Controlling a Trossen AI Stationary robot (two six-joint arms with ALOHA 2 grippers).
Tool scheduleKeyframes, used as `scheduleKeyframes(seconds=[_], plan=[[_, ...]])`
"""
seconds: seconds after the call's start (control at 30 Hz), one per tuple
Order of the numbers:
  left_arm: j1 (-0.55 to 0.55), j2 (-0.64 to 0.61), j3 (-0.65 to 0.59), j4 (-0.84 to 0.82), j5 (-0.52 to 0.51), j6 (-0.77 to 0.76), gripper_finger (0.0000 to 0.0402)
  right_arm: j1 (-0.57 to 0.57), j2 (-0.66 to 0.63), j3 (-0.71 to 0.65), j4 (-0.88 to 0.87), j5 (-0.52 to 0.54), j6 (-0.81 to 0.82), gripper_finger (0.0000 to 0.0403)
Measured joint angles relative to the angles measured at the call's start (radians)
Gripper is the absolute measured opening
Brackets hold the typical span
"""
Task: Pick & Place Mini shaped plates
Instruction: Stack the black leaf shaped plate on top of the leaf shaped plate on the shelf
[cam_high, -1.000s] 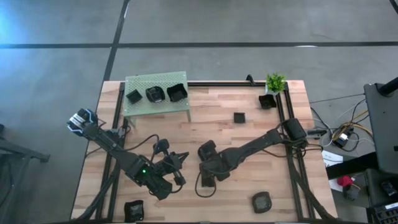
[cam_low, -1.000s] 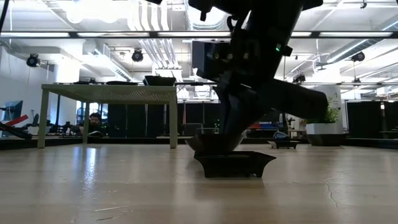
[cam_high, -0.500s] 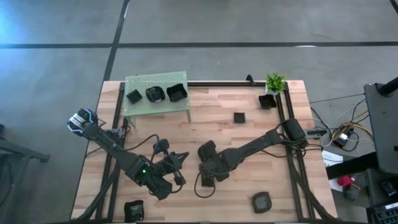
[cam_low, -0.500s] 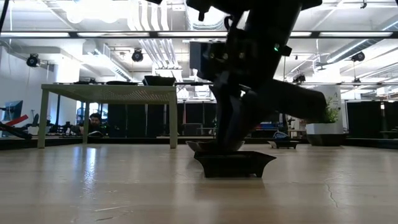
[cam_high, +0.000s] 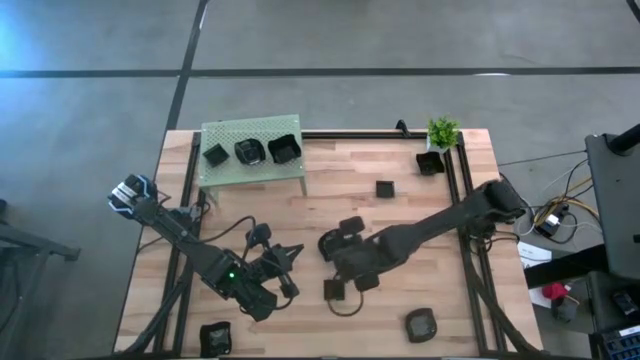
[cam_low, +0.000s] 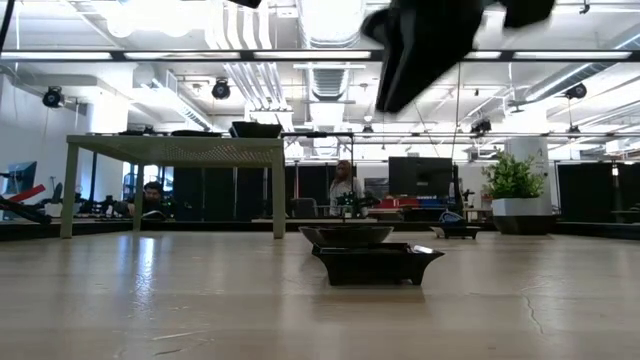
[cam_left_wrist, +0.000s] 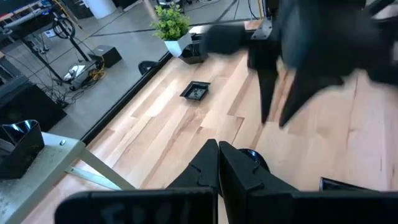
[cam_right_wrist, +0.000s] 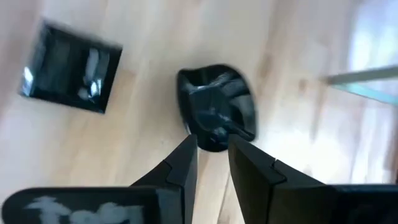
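A square black mini plate (cam_high: 335, 290) and a round one (cam_right_wrist: 214, 115) rest flat on the wooden table near its middle. Both also show in the low view, the square plate (cam_low: 375, 263) in front of the round one (cam_low: 348, 235). My right gripper (cam_right_wrist: 211, 163) hangs high above them, fingers pointing down, open and empty; it also shows in the left wrist view (cam_left_wrist: 273, 123). My left gripper (cam_left_wrist: 217, 152) is shut and empty, high over the table just left of the round plate. Three more plates (cam_high: 248, 152) sit on the green perforated platform (cam_high: 225, 175).
Other black plates lie at mid-right (cam_high: 385, 188), by the potted plant (cam_high: 442, 132), at the near right (cam_high: 420, 323) and at the near left (cam_high: 215, 337). The platform stands on legs at the far left. Black rails run along the table's sides.
My right gripper has risen from low over the square and round plates to well above them. Both plates have stayed flat on the table where they were.
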Motion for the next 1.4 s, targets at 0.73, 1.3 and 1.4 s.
scheduleKeyframes(seconds=[0.73,1.3,1.4], plan=[[0.098,0.028,0.000,0.012,0.152,-0.141,0.0078,0.054,-0.576,-0.219,0.035,0.010,0.092,0.0058],[0.347,0.185,0.000,0.012,0.491,-0.495,0.0080,0.053,-0.647,-0.316,0.105,0.007,0.091,0.0059],[0.360,0.210,0.000,0.019,0.491,-0.509,0.0080,0.053,-0.647,-0.316,0.106,0.007,0.091,0.0059]])
